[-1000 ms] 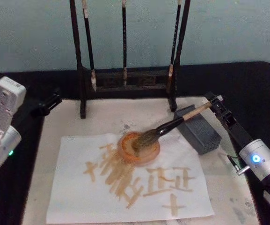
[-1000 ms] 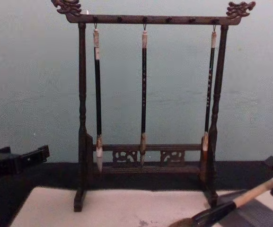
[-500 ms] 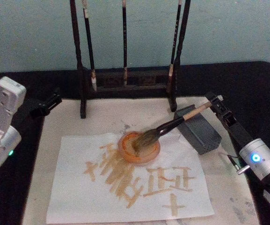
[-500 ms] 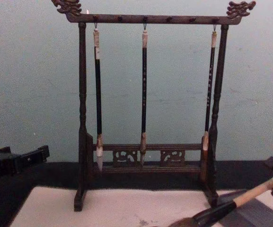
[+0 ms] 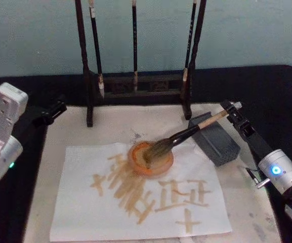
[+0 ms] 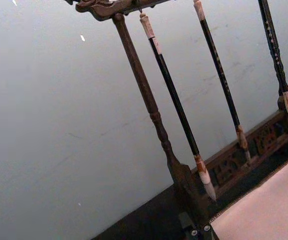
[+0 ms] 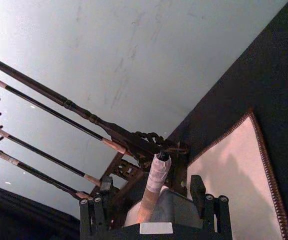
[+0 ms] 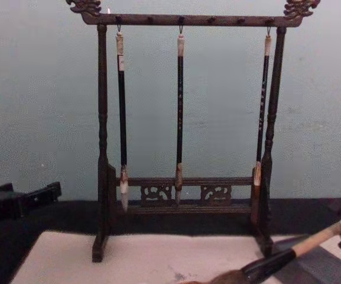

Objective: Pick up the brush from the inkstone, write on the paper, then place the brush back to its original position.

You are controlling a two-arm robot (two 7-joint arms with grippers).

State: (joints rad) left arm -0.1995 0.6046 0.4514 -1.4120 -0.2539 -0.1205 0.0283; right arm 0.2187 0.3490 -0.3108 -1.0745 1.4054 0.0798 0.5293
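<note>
Right wrist view: right gripper (image 7: pixel 151 200) sits spread round the brush (image 5: pixel 189 132) tail, gaps either side, not pinching. Shaft lies across the inkstone (image 5: pixel 219 144), hairs pointing left and nearer into an orange dish (image 5: pixel 158 171), tail right and away. Paper (image 5: pixel 80 212) has strokes, but I'd guess writing's still to come and closing on the brush is next. Left gripper (image 5: pixel 52 112) is parked by the mat (image 5: pixel 115 126).

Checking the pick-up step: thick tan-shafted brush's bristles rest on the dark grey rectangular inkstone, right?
No. Head view: the thick tan-shafted brush has its bristles in the round orange dish, not on the dark grey rectangular inkstone; only the shaft crosses it.
</note>
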